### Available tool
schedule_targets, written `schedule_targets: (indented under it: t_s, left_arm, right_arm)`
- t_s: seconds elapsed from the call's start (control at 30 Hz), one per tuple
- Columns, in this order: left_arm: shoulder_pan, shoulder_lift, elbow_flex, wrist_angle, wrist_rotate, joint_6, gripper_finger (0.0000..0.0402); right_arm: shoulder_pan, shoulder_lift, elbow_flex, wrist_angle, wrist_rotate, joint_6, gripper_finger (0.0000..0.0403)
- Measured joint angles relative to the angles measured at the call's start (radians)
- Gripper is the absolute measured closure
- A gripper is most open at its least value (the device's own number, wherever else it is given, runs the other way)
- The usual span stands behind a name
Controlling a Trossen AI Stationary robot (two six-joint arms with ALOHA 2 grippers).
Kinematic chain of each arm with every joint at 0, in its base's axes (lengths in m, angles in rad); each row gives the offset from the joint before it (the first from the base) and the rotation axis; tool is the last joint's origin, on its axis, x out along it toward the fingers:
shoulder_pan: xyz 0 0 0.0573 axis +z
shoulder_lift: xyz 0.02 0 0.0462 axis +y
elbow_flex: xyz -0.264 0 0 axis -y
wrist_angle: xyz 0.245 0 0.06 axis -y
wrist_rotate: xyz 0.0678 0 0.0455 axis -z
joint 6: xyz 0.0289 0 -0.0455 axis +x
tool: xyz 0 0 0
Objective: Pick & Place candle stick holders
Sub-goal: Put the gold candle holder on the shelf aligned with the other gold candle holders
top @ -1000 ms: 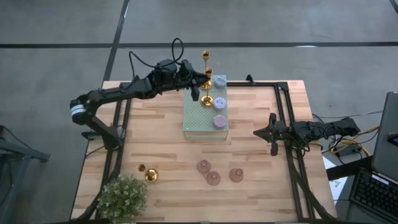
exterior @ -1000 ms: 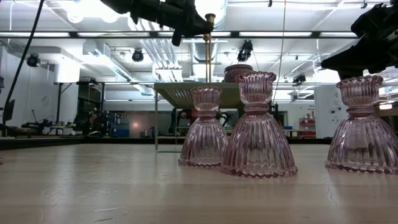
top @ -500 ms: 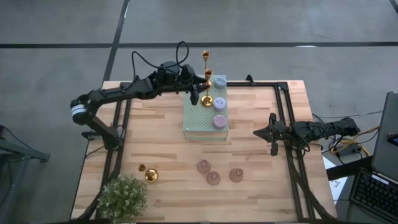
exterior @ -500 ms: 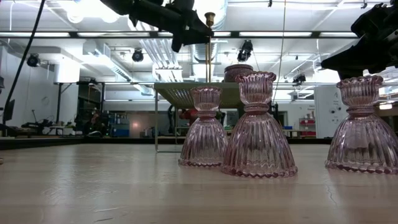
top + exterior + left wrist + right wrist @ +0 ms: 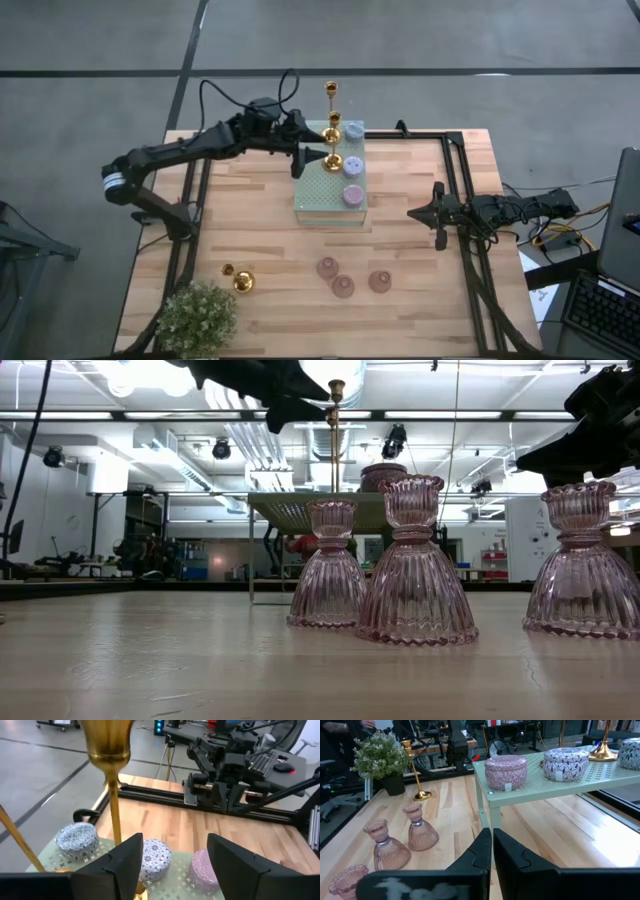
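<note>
Candle holders: two gold ones (image 5: pixel 333 128) and three squat ones (image 5: pixel 352 194) sit on the green stand (image 5: pixel 320 195); left claw (image 5: pixel 308 158) gapes empty beside them. Three pink glass (image 5: pixel 343 287) and one gold (image 5: pixel 243 283) wait near the surface's front edge.

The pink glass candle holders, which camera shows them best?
The low view: the three pink glass candle holders stand close up, ribs and cups clear. The high view shows them only as small rounds from above. The right wrist view shows them from the side. The left wrist view misses them.
</note>
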Motion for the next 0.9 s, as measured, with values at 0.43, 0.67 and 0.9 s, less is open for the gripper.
schedule_targets:
  t_s: [0.43,0.67,0.9]
  left_arm:
    - [-0.017,-0.158,-0.104,-0.214,0.001,0.105,0.0163]
    - [-0.101,-0.337,-0.256,-0.280,0.001,0.173,0.0163]
    - [-0.229,-0.537,-0.382,-0.403,0.013,0.152,0.0163]
  right_arm:
    - [0.000,0.000,0.000,0.000,0.000,0.000,0.0390]
    - [0.000,0.000,0.000,0.000,0.000,0.000,0.0390]
    - [0.000,0.000,0.000,0.000,0.000,0.000,0.0390]
